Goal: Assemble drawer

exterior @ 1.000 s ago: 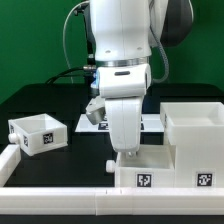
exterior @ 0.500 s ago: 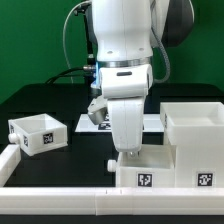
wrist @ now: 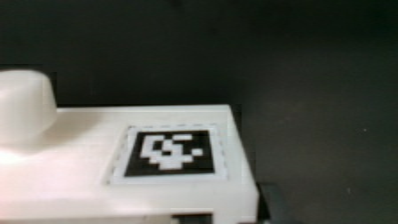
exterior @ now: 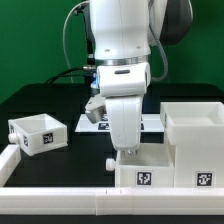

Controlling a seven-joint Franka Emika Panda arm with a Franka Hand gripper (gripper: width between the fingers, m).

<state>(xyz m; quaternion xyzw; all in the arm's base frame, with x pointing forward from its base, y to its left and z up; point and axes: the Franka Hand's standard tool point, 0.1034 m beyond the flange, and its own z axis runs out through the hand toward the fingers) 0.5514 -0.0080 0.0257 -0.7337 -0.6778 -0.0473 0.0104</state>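
A small white drawer [exterior: 146, 172] with a marker tag on its front sits against the exterior view's left side of the tall white drawer case [exterior: 196, 135]. My gripper [exterior: 126, 152] is lowered onto the far-left rim of this drawer. My fingertips show just below the hand, nearly closed. The wrist view shows the drawer's tagged white face [wrist: 171, 152] very close up, with a rounded white part [wrist: 22, 108] beside it. A second small white drawer [exterior: 38, 133] stands apart at the exterior view's left.
The marker board [exterior: 92, 124] lies behind my arm. A long white rail [exterior: 80, 196] runs along the front edge, with a short white piece [exterior: 6, 158] at the far left. The black table [exterior: 80, 160] lies between the two drawers.
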